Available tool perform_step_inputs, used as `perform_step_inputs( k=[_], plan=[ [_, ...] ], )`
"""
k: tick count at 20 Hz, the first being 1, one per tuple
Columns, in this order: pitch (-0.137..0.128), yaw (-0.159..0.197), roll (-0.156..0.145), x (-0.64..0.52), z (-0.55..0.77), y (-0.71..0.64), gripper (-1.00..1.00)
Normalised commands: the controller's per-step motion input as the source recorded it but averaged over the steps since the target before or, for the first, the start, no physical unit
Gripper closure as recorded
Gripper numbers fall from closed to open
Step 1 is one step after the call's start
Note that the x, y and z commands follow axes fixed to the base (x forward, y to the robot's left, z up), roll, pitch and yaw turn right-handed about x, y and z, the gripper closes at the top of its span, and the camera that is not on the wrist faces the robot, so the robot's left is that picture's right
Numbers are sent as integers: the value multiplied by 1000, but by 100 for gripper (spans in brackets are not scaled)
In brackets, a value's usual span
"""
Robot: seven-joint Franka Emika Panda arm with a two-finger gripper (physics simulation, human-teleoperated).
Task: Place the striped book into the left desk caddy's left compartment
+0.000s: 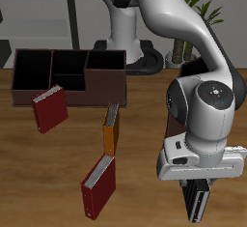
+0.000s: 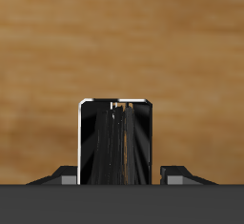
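Observation:
The striped book (image 1: 198, 206) is black with pale lengthwise stripes and sits upright between my fingers, near the table's front edge. My gripper (image 1: 198, 198) is shut on it. In the wrist view the striped book (image 2: 114, 140) shows as a dark slab with a pale rim, clamped between the fingertips (image 2: 177, 173) of the gripper (image 2: 116, 176), with bare wooden table beyond it. The left desk caddy and its left compartment are mostly out of view; my arm fills that side of the exterior view.
A dark reddish-brown caddy (image 1: 106, 84) seen broadside stands farther back. A dark-red book (image 1: 48, 111) lies in front of it. An orange book (image 1: 110, 130) and another dark-red book (image 1: 98, 186) lie mid-table, beside my gripper.

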Motion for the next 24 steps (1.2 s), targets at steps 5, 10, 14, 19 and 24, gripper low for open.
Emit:
perform_step_inputs(
  k=[5,10,14,19,24],
  plan=[
    [11,-4,-6,-5,-40,-70,100],
    [-23,-54,-3,-137,322,-63,100],
    [-98,-32,-30,-323,779,-228,100],
    [-70,-36,-35,-306,571,-274,100],
    [-79,-63,-59,-448,466,-336,100]
  ],
)
